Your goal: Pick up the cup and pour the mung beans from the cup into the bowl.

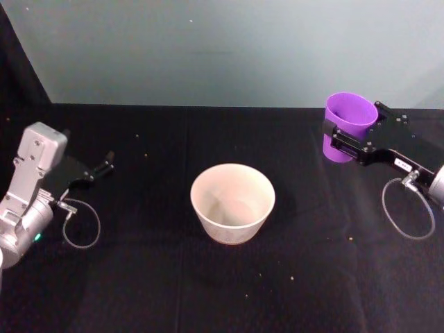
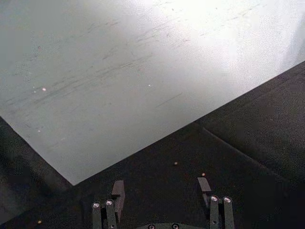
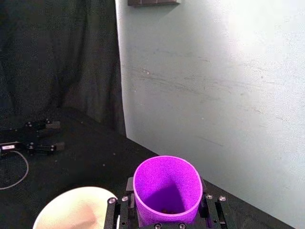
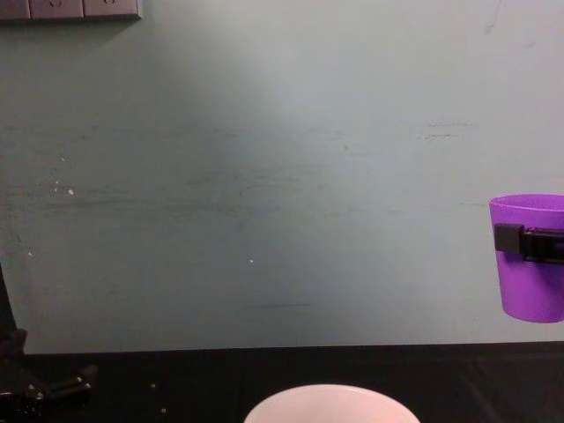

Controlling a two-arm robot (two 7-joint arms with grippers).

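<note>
A black tabletop [image 1: 139, 291] spreads across the scene, with a pale grey-green wall [image 4: 264, 176] rising behind its far edge. At the middle of the tabletop stands the bowl [image 1: 232, 229], wide, round and pale pink-white, upright with its smooth rim facing up. The right arm reaches in from the right edge, and the right end effector [image 1: 349, 139] is pressed against the cup [image 1: 347, 121], one black finger on each side of it just below the rim. The cup is small, bright purple, tapered and upright. It is lifted clear of the tabletop near the far right corner, to the right of the bowl and well apart from it. From the chest view it hangs in front of the wall, higher than the bowl's rim. The left arm sits near the left edge of the tabletop, and the left end effector [image 1: 103, 166] is low over the black surface, its two fingers spread apart with nothing between them. From the right wrist view a few of the mung beans [image 3: 167, 210] show as tiny dark grains at the bottom of the cup. Several tiny pale specks [image 1: 350, 239] lie scattered on the tabletop around the bowl.
</note>
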